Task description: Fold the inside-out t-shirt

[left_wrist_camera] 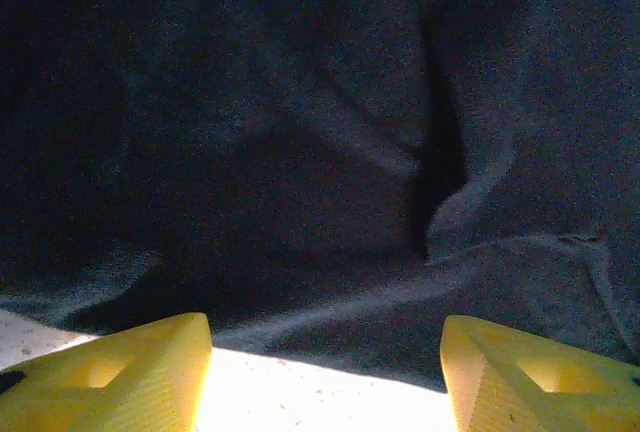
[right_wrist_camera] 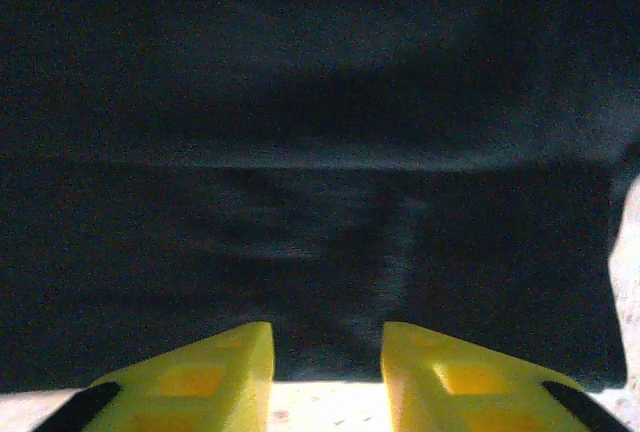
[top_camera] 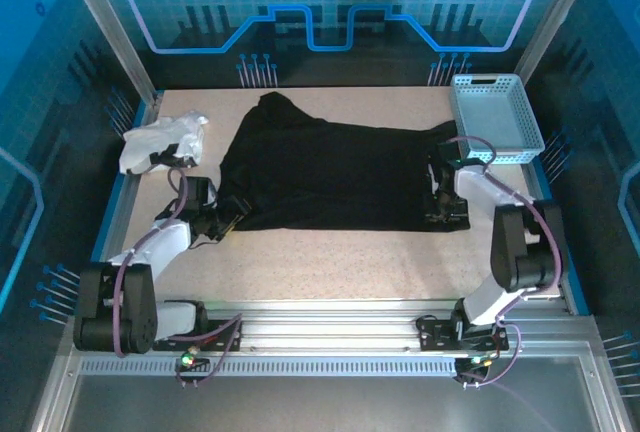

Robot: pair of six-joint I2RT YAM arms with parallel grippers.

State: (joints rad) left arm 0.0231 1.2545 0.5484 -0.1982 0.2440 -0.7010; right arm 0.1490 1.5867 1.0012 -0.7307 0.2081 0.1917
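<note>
The inside-out t-shirt [top_camera: 330,172] is a large black cloth spread across the middle of the table, bunched toward its far left corner. My left gripper [top_camera: 228,214] is at the shirt's near left edge. In the left wrist view its yellow fingers [left_wrist_camera: 130,377] stand wide apart over bare table, and the creased shirt hem [left_wrist_camera: 330,322] lies just ahead. My right gripper [top_camera: 438,207] sits at the shirt's right edge. Its yellow fingers [right_wrist_camera: 205,377] are a narrow gap apart, with the shirt's edge [right_wrist_camera: 330,352] lying in the gap, not pinched.
A crumpled white plastic bag [top_camera: 160,140] lies at the far left beside the left arm. A light blue plastic basket [top_camera: 495,117] stands at the far right corner. Bare speckled table [top_camera: 330,262] runs along the near side, bounded by the metal frame rail [top_camera: 320,327].
</note>
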